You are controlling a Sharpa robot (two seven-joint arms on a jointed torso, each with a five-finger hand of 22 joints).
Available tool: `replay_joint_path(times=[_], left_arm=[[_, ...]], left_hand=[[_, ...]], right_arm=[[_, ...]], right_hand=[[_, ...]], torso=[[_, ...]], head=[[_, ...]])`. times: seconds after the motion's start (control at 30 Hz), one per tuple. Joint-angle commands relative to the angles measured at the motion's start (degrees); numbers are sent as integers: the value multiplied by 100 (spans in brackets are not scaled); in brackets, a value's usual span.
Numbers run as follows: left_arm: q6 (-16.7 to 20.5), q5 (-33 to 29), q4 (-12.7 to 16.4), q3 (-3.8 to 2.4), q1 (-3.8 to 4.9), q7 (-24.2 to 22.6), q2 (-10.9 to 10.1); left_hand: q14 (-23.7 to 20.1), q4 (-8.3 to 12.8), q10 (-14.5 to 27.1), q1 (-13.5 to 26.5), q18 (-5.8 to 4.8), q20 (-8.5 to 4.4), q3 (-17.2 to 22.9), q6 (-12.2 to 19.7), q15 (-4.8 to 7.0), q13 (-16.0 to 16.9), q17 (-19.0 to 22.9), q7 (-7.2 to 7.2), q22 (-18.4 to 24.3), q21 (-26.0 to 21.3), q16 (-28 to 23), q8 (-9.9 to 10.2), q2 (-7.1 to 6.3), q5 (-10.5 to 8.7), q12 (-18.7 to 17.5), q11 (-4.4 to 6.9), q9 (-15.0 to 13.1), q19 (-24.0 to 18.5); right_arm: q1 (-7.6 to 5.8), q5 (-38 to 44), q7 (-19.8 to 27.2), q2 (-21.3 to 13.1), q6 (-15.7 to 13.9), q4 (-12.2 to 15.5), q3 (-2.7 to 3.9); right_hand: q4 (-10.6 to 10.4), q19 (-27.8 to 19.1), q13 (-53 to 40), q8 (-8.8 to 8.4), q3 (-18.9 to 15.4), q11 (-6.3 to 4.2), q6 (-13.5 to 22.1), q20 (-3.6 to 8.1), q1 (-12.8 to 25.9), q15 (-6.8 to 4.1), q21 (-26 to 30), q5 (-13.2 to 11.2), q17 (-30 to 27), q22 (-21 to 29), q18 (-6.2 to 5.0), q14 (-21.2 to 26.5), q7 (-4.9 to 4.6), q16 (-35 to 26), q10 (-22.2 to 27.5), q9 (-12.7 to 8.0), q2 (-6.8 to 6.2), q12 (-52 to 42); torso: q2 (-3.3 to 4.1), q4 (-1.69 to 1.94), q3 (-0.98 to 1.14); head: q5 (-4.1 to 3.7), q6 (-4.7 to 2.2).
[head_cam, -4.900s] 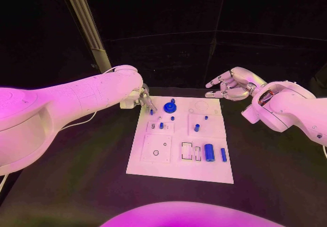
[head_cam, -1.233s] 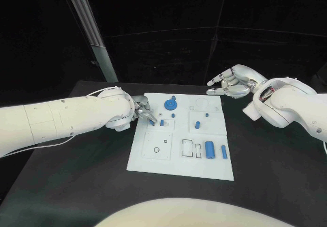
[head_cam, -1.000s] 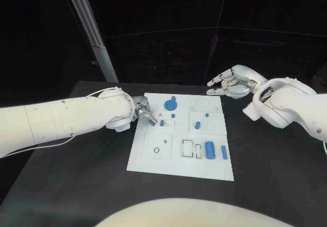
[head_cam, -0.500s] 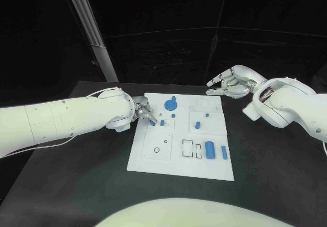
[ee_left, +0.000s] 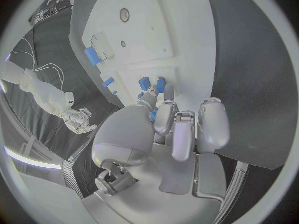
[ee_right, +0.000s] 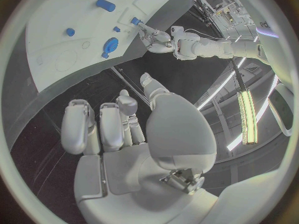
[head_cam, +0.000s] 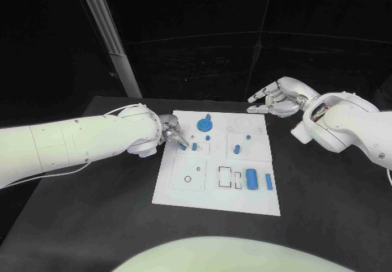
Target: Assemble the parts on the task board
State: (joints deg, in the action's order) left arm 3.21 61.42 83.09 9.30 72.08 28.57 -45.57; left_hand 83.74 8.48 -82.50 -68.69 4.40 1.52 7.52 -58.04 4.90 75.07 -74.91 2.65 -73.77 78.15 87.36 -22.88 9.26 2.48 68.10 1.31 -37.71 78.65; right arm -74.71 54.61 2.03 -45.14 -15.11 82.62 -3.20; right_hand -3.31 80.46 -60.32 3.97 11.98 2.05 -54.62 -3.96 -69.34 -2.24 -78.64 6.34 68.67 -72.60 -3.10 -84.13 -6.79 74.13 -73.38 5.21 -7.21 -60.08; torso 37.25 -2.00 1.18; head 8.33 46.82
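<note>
change: over the last second nothing on the board has shifted; my left hand (head_cam: 172,134) still sits at the task board's (head_cam: 214,195) left edge, the small blue peg (head_cam: 181,146) pinched in its fingertips over the left end of the slotted block (head_cam: 194,149).
meaning: i judge the insertion is stalled or being lined up finely; the peg is not yet seated.
left hand: closed on the peg.
right hand (head_cam: 276,101): held above the table past the board's far right corner, fingers curled in, holding nothing.
around: blue knob (head_cam: 203,123) and short cylinder (head_cam: 236,151) further in; two long blue cylinders (head_cam: 258,180) near the right edge.
in the way: my own fingers hide the peg's tip, so i cannot tell how it meets the hole.
</note>
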Motion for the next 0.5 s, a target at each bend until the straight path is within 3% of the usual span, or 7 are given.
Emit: replay_joint_path(times=[0.03, 0.5], left_arm=[[-152, 31, -3, -1, 5, 30, 18], [-255, 31, -88, 7, 1, 106, 89]], left_hand=[[540, 813, -69, -4, -14, -16, 852, -48, 33, 282, -1144, -47, 6, 10, 22, -21, 36, 37, -31, 50, -440, 23], [539, 789, -71, 65, -12, -20, 863, -41, 35, 273, -1141, -46, 13, 2, 21, -27, 5, 33, -44, 47, -450, 15]], right_arm=[[-10, -19, 24, 4, 37, 5, 3], [-10, -19, 26, 3, 38, 4, 3]], right_hand=[[-42, -2, -5, -23, -3, -1, -15, -11, 28, -6, 33, 4, 7, -7, -89, -104, -6, -18, 1, 5, -42, -29], [-42, -2, -5, -23, -3, -1, -15, -11, 28, -6, 33, 4, 7, -7, -89, -104, -6, -18, 1, 5, -42, -29]], torso=[[0, -2, -1], [0, -2, -2]], head=[[-5, 2], [-15, 15]])
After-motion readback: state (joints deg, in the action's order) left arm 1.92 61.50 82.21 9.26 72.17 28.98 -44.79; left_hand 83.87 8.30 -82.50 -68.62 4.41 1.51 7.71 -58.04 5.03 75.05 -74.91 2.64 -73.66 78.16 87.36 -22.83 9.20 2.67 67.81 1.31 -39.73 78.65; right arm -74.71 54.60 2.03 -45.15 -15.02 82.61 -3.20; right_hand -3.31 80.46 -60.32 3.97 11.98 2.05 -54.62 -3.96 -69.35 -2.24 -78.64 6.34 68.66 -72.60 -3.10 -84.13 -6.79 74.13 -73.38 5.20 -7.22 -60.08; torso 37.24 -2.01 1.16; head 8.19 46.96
